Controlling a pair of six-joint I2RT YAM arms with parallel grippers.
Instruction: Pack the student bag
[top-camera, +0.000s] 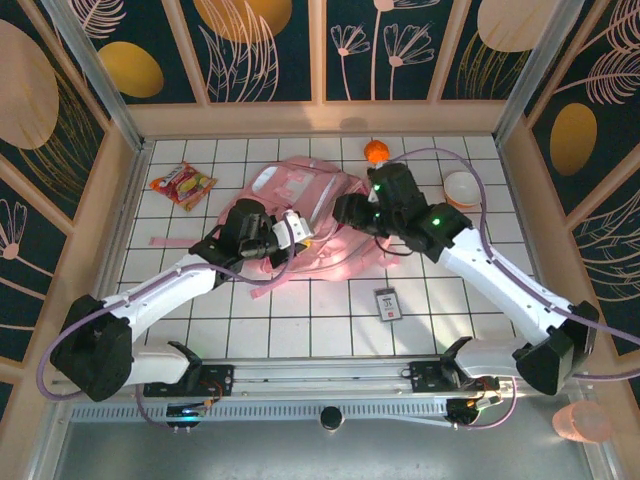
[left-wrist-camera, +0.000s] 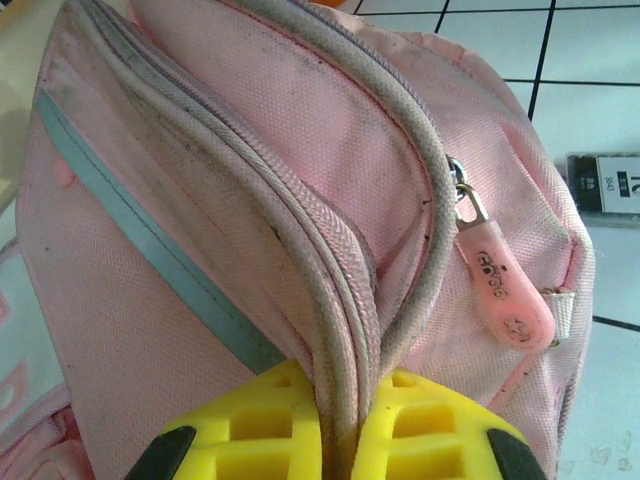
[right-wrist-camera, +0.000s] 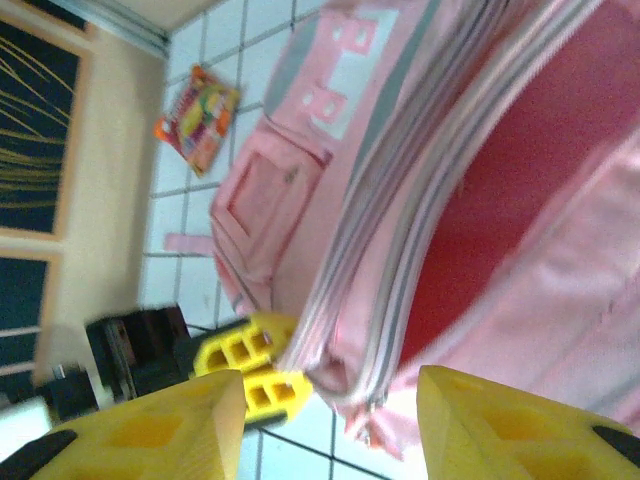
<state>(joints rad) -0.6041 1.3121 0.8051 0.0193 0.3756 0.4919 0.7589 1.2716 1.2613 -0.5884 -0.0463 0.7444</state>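
The student bag (top-camera: 300, 195) lies flat in the middle of the table, pink with pale trim. Its main zip is open, and the red lining (right-wrist-camera: 520, 170) shows in the right wrist view. My left gripper (top-camera: 297, 233) (left-wrist-camera: 345, 420) is shut on the bag's zipped rim at its near edge, the piping pinched between the yellow fingers (left-wrist-camera: 270, 425). A pink zip pull (left-wrist-camera: 500, 285) hangs just to the right. My right gripper (top-camera: 347, 212) (right-wrist-camera: 330, 392) stands open over the bag's mouth, right beside the left gripper's fingers (right-wrist-camera: 250, 365), and grips nothing.
A colourful snack packet (top-camera: 183, 185) (right-wrist-camera: 197, 118) lies at the far left. An orange ball (top-camera: 377, 152) sits behind the bag and a pale bowl (top-camera: 462, 187) at the right. A small black card (top-camera: 387, 302) (left-wrist-camera: 605, 185) lies on the tiles near the front.
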